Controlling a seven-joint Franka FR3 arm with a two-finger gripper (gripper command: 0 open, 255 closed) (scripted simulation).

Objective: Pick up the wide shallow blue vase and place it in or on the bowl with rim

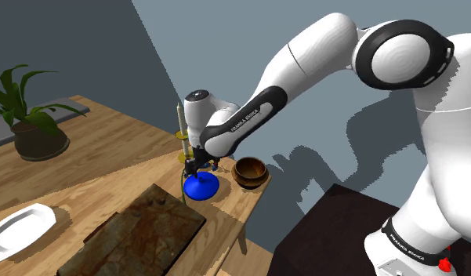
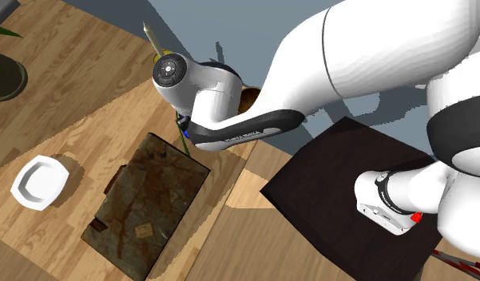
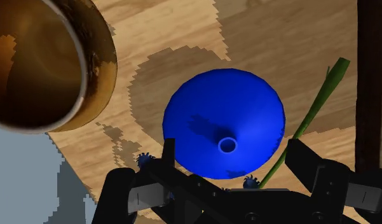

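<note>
Wooden table (image 1: 116,168), shoulder view: nearest lies a dark mottled board (image 1: 143,231), with a white plate (image 1: 20,229) at its nine o'clock. Beyond the board, at its two o'clock, the blue vase (image 3: 208,114) stands upright near the table's edge. The black gripper (image 3: 229,145) hangs just above it, fingers spread and clasping nothing. A brown bowl (image 1: 250,172) sits at the vase's three o'clock, close but apart. Farthest, a potted plant (image 1: 30,125) stands at ten o'clock.
</note>
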